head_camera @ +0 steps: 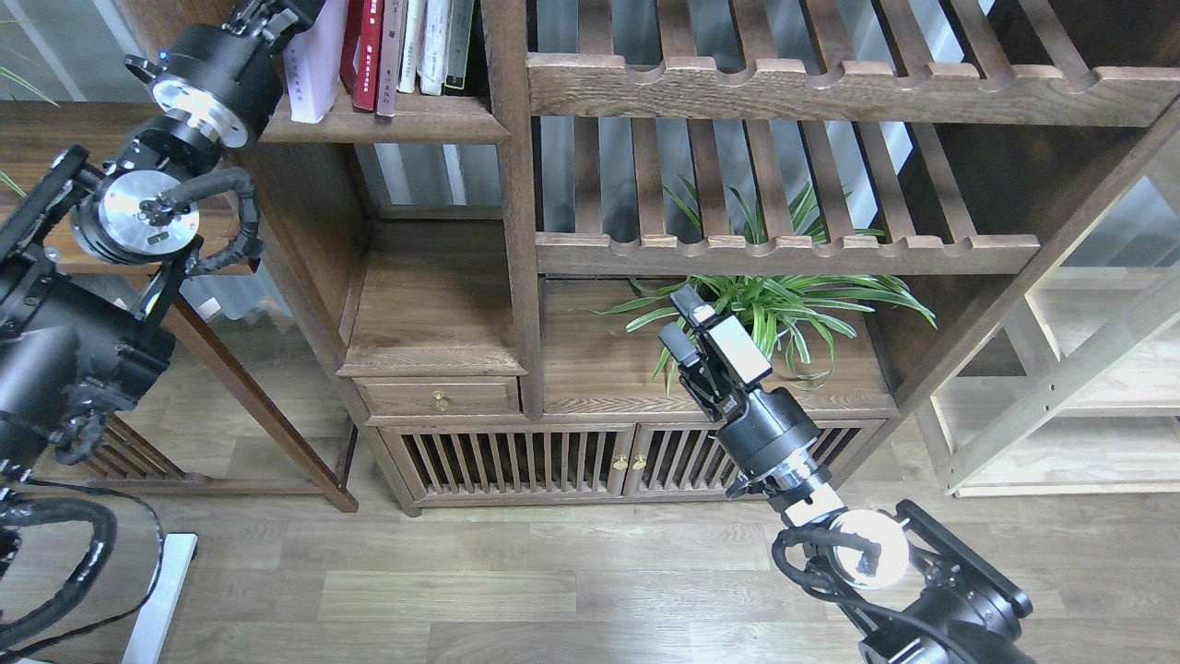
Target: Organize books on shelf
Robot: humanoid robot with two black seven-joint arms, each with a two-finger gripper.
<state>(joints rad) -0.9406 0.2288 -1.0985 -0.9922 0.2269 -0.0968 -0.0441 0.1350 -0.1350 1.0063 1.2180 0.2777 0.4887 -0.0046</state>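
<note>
The left arm is reaching in from the left edge and rising toward the top of the view, its silver-faced joints stacked one above the other. Its left hand [277, 11] is lying at the very top edge, partly cut off, so its fingers cannot be told apart. The right arm is coming up from the lower right corner, wrist angled up and to the left. The right hand [680, 325] is pointing upward, its two fingers standing slightly apart with nothing between them.
</note>
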